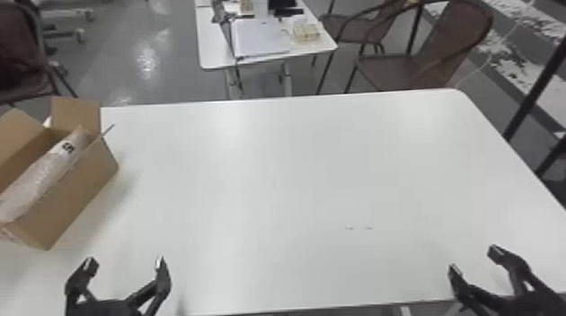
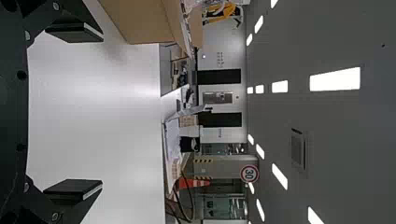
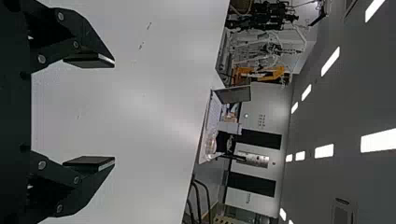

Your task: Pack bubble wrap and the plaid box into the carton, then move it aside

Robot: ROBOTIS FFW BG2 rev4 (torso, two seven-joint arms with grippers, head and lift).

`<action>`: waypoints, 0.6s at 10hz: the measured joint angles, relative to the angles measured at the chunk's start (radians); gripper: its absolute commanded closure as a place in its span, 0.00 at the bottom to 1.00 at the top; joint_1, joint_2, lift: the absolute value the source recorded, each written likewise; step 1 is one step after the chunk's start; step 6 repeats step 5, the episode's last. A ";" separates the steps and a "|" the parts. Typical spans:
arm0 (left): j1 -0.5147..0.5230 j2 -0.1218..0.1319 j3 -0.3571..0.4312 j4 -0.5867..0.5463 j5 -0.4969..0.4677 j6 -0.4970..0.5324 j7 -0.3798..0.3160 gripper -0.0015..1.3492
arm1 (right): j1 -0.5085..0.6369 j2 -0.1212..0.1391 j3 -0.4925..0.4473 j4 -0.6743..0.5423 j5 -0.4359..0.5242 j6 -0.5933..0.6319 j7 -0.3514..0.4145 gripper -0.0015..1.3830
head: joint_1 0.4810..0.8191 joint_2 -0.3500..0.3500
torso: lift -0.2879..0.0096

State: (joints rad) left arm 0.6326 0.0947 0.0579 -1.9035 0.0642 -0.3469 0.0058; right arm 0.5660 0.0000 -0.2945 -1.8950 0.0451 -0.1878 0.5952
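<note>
In the head view I look down into the open carton [image 1: 79,194] at the frame's left edge, where bubble wrap [image 1: 35,179] lies along the inside, slanting toward the upper right. My left wrist view gives me the carton's plain outer side instead, along with ceiling lights [image 2: 335,79], an orange cone [image 2: 194,183] and a round red-rimmed sign [image 2: 249,173]. My right wrist view shows me the white table [image 1: 273,169] between my fingers and, past its edge, a smaller table [image 3: 215,112].

My left gripper [image 1: 125,264] is at the frame's lower left, its 2 fingers wide apart with bare space between them; the carton sits just above and left of it, not touching. My right gripper [image 1: 474,261], lower right, also has its 2 fingers spread, well apart from the carton.
</note>
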 measured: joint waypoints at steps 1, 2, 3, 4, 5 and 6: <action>-0.002 -0.002 -0.001 0.001 0.003 0.001 0.000 0.14 | -0.002 0.000 0.000 0.004 -0.006 0.000 0.001 0.37 | 0.63 0.52 | 0.41; -0.002 -0.005 -0.001 0.001 0.004 0.001 0.000 0.14 | -0.005 0.000 0.000 0.007 -0.011 0.000 0.002 0.37 | 0.63 0.52 | 0.41; -0.003 -0.005 -0.001 0.001 0.005 0.001 0.000 0.14 | -0.006 0.000 0.001 0.010 -0.017 0.001 0.002 0.37 | 0.63 0.52 | 0.41; -0.004 -0.005 -0.001 0.002 0.007 0.000 0.000 0.14 | -0.006 0.000 0.002 0.010 -0.020 0.001 0.002 0.37 | 0.63 0.52 | 0.41; -0.004 -0.004 -0.001 0.003 0.009 0.000 0.000 0.14 | -0.006 0.000 0.002 0.010 -0.022 0.001 0.001 0.37 | 0.63 0.52 | 0.41; -0.004 -0.004 -0.001 0.003 0.009 0.000 0.000 0.14 | -0.006 0.000 0.002 0.010 -0.022 0.001 0.001 0.37 | 0.63 0.52 | 0.41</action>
